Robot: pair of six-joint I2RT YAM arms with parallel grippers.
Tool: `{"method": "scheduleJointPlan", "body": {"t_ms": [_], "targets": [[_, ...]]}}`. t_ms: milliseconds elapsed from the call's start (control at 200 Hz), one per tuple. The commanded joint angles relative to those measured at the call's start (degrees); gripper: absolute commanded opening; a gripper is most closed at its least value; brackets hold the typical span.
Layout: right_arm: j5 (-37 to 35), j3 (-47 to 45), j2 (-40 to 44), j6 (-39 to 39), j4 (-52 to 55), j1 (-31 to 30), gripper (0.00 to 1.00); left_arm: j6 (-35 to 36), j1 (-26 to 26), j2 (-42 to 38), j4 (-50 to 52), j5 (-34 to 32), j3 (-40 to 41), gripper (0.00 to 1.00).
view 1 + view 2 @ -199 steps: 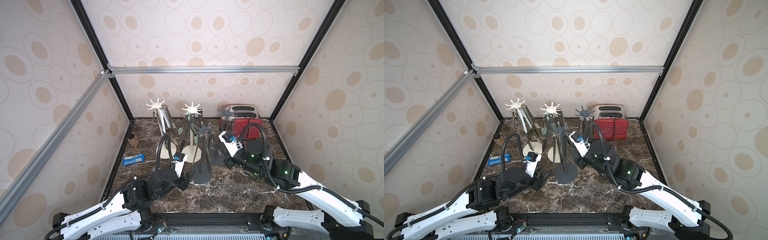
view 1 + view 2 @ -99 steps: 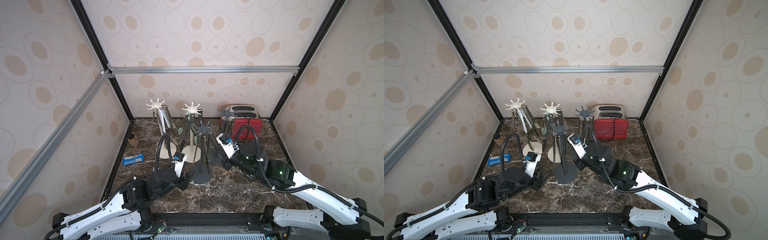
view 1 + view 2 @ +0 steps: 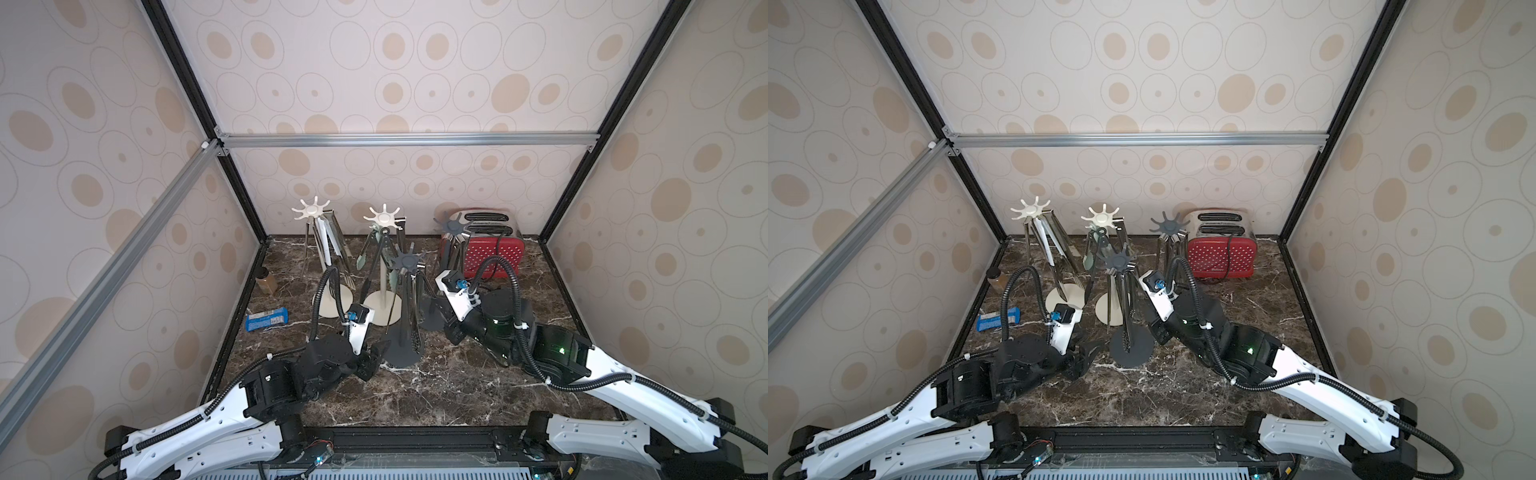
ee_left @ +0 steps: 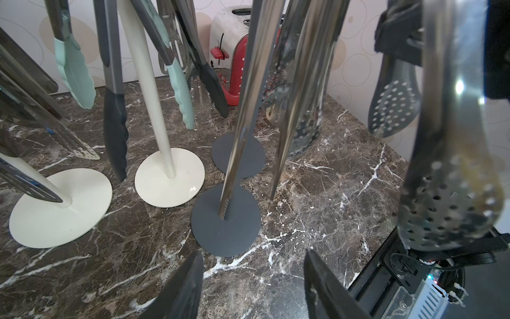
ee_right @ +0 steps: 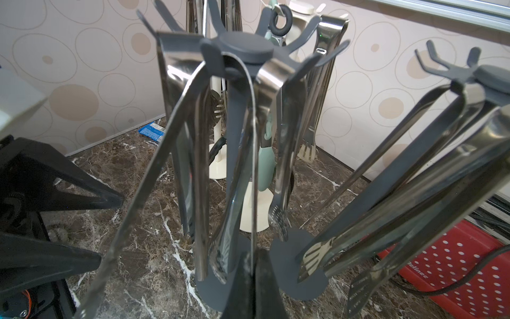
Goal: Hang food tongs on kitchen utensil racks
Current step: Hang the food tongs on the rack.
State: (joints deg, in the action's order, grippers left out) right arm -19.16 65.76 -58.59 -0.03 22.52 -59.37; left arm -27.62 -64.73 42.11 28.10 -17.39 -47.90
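Food tongs of shiny steel (image 5: 149, 187) hang by their bend on a hook of the near dark grey star-crowned utensil rack (image 5: 242, 47). The right gripper (image 5: 252, 259) is pinched together on one thin arm. The left gripper (image 4: 252, 252), jaws apart and empty, sits well above the brown marble tabletop (image 4: 331, 179), just near of that rack's round base (image 4: 226, 221). More tongs hang on the far racks.

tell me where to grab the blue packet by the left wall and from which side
Pinch the blue packet mid-length across its short width, coming straight down. It lies flat on the marble, so a side approach likely finds no edge. The open left claw is nearer.
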Motion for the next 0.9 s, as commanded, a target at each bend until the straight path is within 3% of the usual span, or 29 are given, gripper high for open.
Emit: {"method": "scheduleJointPlan", "body": {"t_ms": [0, 596, 776, 896], "targets": [[-0.01, -1.15, -0.51, 0.72, 1.14, -0.57, 0.01, 0.63, -0.22, -0.86, -0.32, -0.45, -1.41, 0.58], [0.15, -1.19, -1.18, 1.46, 0.43, -0.64, 0.2, 0.28, -0.22, -2.38, 0.12, -0.86, -0.62, 0.58], [-0.83, -2.01, -0.92, 1.9, 0.94, -0.58, 0.35, -0.57, -0.22, -2.13, 0.76, -2.12, -0.67, 0.59], [-1.81, -2.46, -0.67, 2.44, 1.75, -0.57, 0.5, -1.53, -0.2, -2.27, 2.01, -4.82, -0.79, 0.59]]}}
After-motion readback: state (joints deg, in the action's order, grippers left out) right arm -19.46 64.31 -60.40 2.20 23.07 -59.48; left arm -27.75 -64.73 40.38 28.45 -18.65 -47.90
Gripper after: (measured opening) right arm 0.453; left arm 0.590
